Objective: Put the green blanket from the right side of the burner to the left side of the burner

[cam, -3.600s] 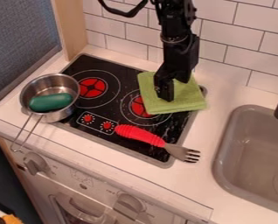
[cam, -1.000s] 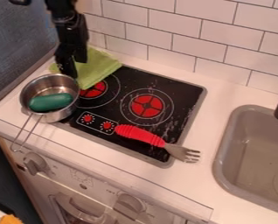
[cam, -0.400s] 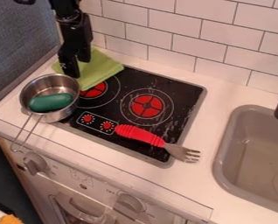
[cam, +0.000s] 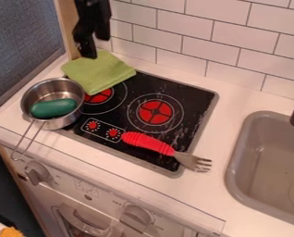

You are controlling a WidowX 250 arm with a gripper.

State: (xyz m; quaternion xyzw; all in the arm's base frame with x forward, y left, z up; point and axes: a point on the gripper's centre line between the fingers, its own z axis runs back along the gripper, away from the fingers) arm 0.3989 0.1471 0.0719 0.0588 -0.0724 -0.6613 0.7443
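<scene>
Green blanket (cam: 99, 72): lay at the stovetop's (cam: 185, 91) ten o'clock corner, seemingly light, limp.
Hold: you would have best pinched its twelve o'clock corner.
Gripper (cam: 95, 45): hung there, fingers apart.

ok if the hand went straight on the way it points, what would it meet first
Most likely the cloth, near its back edge; how high the hand is above it is hard to judge here.
</scene>
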